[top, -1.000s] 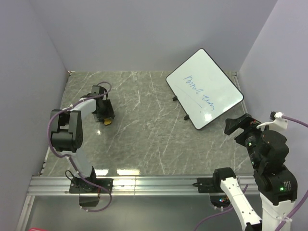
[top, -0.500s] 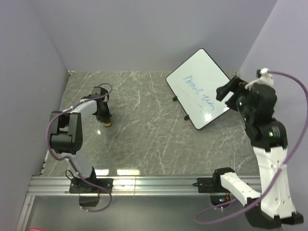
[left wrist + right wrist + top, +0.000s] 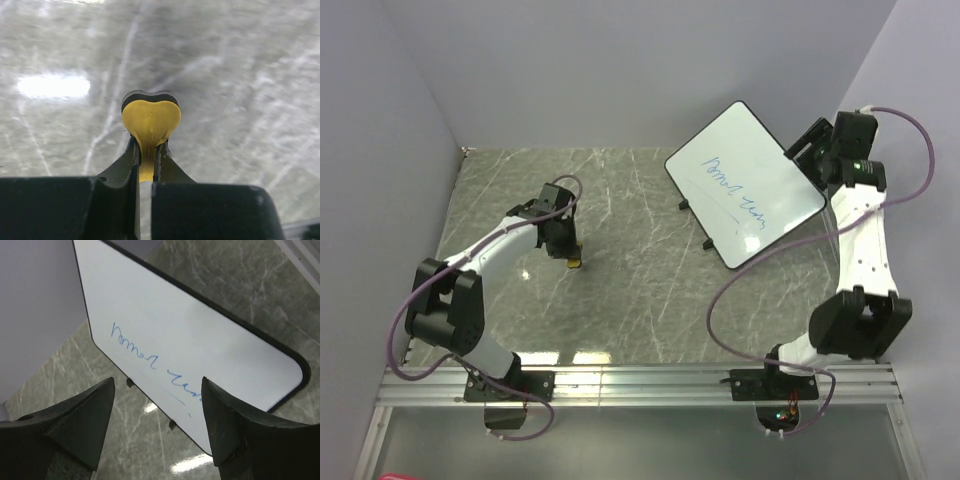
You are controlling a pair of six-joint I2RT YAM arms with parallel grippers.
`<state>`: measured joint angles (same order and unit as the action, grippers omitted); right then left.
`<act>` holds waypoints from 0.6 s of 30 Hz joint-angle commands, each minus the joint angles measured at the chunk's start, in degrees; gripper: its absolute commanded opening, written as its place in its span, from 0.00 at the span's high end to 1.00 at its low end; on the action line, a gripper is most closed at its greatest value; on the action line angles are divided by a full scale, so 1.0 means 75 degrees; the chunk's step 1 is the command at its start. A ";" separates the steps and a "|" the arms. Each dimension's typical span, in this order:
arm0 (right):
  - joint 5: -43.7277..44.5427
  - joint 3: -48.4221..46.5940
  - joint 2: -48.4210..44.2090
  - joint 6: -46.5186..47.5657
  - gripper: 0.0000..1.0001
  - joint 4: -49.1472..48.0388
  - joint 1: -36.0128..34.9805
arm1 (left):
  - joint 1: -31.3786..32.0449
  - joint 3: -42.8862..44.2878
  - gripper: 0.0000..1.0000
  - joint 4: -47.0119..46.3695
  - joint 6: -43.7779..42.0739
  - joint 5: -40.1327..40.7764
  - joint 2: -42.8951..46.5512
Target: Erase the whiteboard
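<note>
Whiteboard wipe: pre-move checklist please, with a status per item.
1. Eraser held: ok. It is pinched between the closed fingers of the left gripper.
2. Eraser at the whiteboard: not ok. It is well to the left of the board, low over the table.
3. Board wiped: not ok. The blue writing is all there.
4. Right gripper free: ok. Its jaws are spread and hold nothing.
5. Right gripper bracing the board: cannot tell. It is up by the board's far right edge, but the views do not show whether it touches.
</note>
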<state>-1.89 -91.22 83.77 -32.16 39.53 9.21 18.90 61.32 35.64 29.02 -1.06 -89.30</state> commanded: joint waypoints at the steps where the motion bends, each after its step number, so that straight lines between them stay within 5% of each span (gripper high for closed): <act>1: -0.0428 -0.0785 0.0443 -0.0293 0.23 -0.0594 0.0213 | 0.0117 -0.0019 1.00 0.0135 0.0373 -0.0304 0.0515; 18: 0.1505 -0.0717 0.2155 -0.1699 0.20 -0.1706 0.0283 | 0.0481 -0.0324 1.00 0.0287 0.0982 -0.0351 0.1863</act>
<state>3.88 -97.03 100.73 -41.19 32.32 11.07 22.22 59.83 37.43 34.65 -3.25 -78.02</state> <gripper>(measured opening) 0.803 0.081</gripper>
